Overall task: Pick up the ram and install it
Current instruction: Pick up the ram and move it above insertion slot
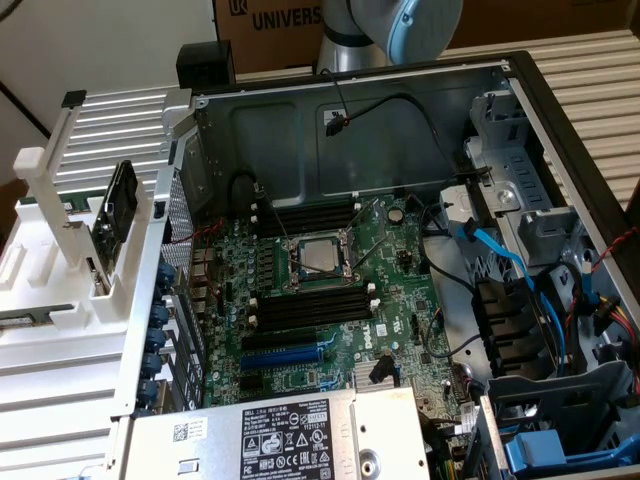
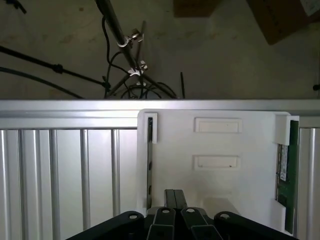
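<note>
With jaws pressed together on nothing, poised over the flat white plastic holder plate (image 2: 215, 145), apart from the long thin dark-green ram stick (image 2: 289, 180) clipped along that plate's edge.

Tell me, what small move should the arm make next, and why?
Probably open and shift toward the ram: the gripper is shut, holding nothing, over the middle of the white holder, while the ram sits clipped at its edge.
</note>
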Motion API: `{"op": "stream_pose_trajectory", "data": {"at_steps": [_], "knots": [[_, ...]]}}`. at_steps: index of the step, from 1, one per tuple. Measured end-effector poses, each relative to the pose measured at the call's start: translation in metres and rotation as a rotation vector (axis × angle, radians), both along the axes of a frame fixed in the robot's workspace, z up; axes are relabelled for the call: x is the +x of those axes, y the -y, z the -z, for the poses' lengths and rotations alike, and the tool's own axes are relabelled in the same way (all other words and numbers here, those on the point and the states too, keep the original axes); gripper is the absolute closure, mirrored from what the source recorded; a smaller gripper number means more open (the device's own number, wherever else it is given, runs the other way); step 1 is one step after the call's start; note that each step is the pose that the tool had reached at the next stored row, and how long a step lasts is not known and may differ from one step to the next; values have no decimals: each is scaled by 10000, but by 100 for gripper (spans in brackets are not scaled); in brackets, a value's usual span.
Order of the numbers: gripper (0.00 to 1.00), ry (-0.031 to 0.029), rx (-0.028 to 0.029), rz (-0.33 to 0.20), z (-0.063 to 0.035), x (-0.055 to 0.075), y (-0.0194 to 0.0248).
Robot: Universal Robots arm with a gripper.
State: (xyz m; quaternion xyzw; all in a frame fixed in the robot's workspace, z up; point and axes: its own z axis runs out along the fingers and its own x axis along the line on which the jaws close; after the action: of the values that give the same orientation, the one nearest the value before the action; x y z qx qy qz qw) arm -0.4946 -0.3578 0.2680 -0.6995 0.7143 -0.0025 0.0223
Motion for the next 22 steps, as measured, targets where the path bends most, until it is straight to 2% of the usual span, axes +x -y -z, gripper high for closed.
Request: {"op": "stream_pose_trajectory", "data": {"at_steps": [7,8,13,22], "knots": [[90,-1,0,-14,146,0,52],[90,0,0,-17,238,0,82],[90,-1,0,-16,326,-1,95],[90,-6,0,-18,326,0,97]]}}
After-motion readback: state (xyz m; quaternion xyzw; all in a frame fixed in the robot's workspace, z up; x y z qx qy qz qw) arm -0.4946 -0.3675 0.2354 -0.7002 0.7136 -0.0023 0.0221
